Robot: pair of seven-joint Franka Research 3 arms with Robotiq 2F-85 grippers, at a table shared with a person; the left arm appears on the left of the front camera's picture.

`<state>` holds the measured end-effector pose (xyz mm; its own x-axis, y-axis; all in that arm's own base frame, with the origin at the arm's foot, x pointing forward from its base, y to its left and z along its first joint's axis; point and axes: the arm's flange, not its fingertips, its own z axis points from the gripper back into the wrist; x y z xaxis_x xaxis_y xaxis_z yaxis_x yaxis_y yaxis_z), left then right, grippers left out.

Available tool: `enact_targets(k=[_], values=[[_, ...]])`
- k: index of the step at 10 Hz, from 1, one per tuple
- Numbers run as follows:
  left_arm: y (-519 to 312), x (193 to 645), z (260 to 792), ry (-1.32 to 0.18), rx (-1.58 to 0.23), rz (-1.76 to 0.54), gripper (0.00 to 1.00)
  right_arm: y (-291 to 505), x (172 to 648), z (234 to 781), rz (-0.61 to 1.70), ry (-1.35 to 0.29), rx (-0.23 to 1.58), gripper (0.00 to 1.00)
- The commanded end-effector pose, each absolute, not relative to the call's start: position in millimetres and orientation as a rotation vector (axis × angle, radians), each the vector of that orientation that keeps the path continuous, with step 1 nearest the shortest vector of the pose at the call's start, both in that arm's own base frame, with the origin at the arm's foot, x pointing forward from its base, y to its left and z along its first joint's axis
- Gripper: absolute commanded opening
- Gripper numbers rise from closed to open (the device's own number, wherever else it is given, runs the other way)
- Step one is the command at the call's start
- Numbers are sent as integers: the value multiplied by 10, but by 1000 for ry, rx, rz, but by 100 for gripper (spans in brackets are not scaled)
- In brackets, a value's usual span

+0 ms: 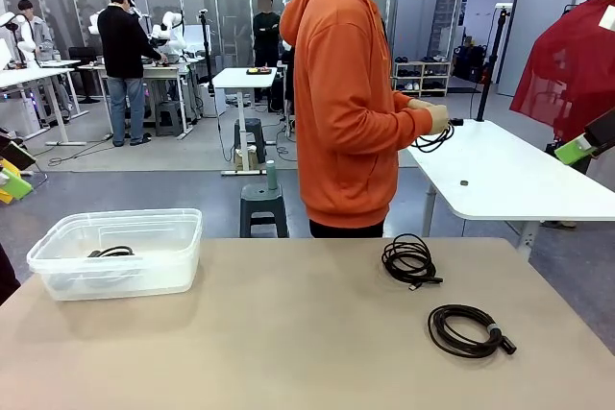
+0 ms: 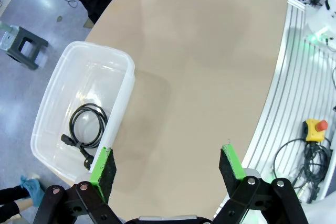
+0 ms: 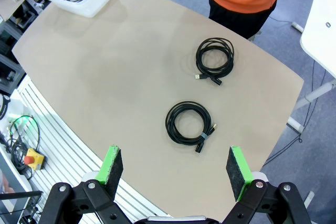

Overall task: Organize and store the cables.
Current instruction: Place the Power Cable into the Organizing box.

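Right pincer (image 3: 174,156) is hovering apart, empty, above the near cable (image 3: 171,123); gripping its banded side is looking safest.

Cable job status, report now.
Left gripper open, right gripper open, empty. One cable in bin; near coil, far coil on table. Person holding another cable. Nothing blocking.

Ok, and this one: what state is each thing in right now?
Bin: open-topped, holds one coiled cable.
Far cable: coiled, loose on the table.
Near cable: coiled, loose on the table.
Fourth cable: in the person's hands, over the white table.
Left gripper: jaws open, empty.
Right gripper: jaws open, empty.
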<state>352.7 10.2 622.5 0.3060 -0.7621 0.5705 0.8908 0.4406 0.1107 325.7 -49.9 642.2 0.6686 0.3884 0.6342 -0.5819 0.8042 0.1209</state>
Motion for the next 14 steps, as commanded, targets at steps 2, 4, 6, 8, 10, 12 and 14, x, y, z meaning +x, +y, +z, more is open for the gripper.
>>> enact_targets(k=[2,4,6,8,10,12,14], values=[[69,3531,6232,-602,-241,-1090,100,-506,3258,6421,575,-633,340,100],[69,3531,6232,-602,-241,-1090,100,-506,3258,6421,575,-633,340,100],[69,3531,6232,-602,-241,-1090,100,-506,3258,6421,575,-633,340,100],[69,3531,6232,-602,-241,-1090,100,-506,3258,6421,575,-633,340,100],[69,3531,6232,-602,-241,-1090,100,-506,3258,6421,575,-633,340,100],[69,3531,6232,-602,-241,-1090,100,-506,3258,6421,575,-633,340,100],[69,3531,6232,-602,-241,-1090,100,-506,3258,6421,575,-633,340,100]])
